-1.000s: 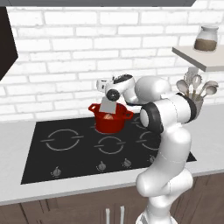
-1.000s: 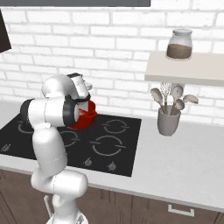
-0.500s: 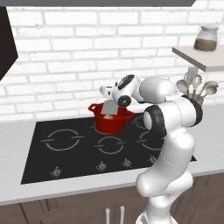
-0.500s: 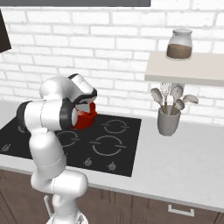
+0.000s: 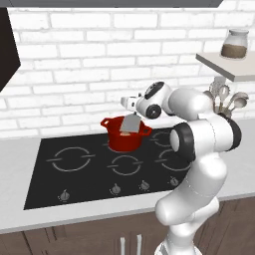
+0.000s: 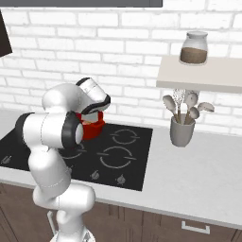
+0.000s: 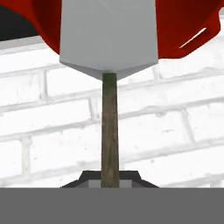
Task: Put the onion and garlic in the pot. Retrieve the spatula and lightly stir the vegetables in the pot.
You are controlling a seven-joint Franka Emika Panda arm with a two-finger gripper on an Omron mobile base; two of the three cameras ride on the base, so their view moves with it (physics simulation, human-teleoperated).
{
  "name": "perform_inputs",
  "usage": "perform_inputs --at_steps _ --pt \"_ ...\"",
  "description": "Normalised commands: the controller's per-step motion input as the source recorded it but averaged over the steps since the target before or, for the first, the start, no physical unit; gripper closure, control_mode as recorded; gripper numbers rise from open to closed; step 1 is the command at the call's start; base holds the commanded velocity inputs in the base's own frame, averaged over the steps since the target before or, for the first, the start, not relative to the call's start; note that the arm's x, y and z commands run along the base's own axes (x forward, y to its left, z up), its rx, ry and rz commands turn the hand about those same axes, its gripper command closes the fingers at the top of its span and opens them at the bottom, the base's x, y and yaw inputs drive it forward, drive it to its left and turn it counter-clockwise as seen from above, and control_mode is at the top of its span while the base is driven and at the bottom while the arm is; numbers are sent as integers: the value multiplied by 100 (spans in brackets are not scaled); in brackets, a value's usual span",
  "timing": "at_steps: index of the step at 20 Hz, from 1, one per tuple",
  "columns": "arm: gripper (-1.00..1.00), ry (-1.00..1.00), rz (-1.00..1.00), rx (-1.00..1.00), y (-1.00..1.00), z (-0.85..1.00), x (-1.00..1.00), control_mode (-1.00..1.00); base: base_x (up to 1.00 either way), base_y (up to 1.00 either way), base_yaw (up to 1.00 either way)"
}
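Since a second ago the arm has swung its hand over and the spatula (image 5: 131,123) has tipped, so its flat grey blade now hangs at the pot's (image 5: 122,138) mouth; the claw (image 7: 110,177) is squeezed tight on the thin brown handle, because it needs a firm hold to stir; the red pot sits on the black stove (image 5: 74,179) at about 12 o'clock on the tabletop (image 6: 198,175); I cannot see the onion; the grey cup of spoons (image 6: 182,127) waits at 3 o'clock.
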Motion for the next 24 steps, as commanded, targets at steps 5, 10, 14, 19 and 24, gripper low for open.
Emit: perform_inputs --at_steps 5,10,14,19,24 --pt "100 22 3 2 19 14 10 -100 0 0 0" --pt "100 15 6 0 41 0 10 -100 0 0 0" --pt "100 4 3 0 31 25 -11 -100 0 0 0" --pt "100 -2 2 0 2 72 -46 -100 0 0 0" --pt "100 0 9 -4 0 54 -20 -100 0 0 0"
